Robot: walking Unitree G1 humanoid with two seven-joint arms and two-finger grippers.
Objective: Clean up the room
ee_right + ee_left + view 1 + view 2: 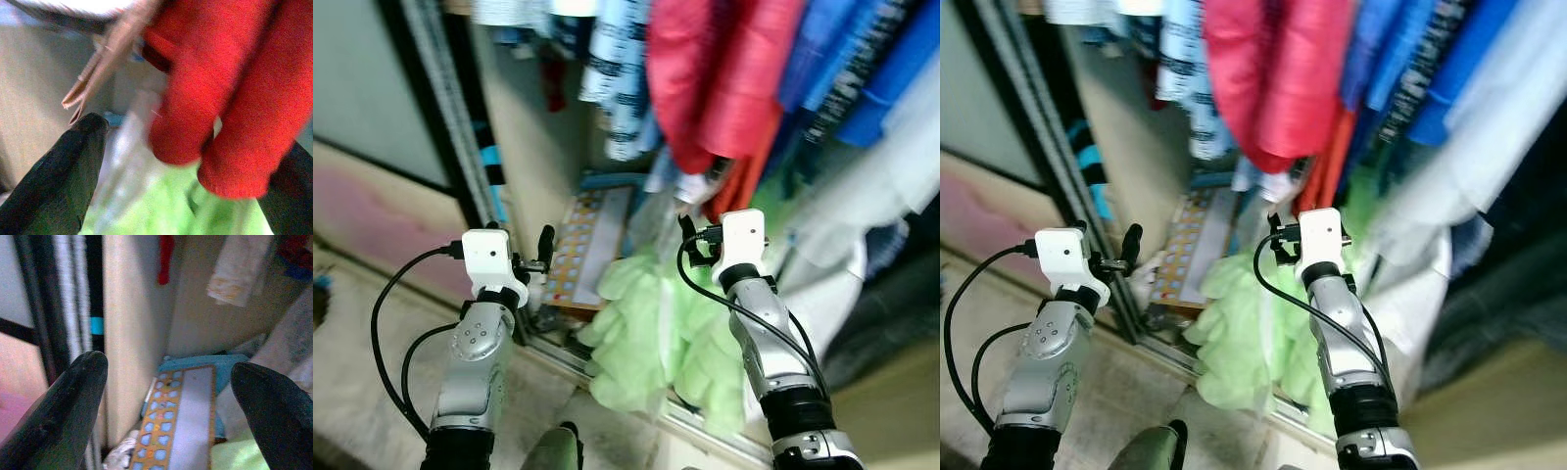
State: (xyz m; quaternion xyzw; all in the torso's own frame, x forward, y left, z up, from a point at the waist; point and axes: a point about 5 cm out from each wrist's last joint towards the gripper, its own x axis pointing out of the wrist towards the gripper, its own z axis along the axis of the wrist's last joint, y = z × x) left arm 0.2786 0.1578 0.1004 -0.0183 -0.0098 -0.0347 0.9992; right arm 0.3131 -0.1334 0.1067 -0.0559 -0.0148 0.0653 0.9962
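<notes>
1. Left end effector (168,396) raised before the open closet, fingers apart, empty, aimed at a patterned board (579,250) leaning inside.
2. Right end effector (186,166) fingers apart, just beside red clothes (724,73) hanging above.
3. Green cloth (656,328) heaped at the closet floor, between both arms.

Open wardrobe w/ dark sliding-door track (450,127) on left. Hanging row up top: red garment (715,78) in middle, blue ones (862,59) to its right, light blue/white patterned piece (622,78) to its left, white fabric (871,196) far right. On wardrobe floor: flat board w/ orange border + grid of blue squares (171,426), leaning on a blue box (220,364). Beige inner side panel (127,333) just beside board. Pale tiled floor (352,392) outside.
</notes>
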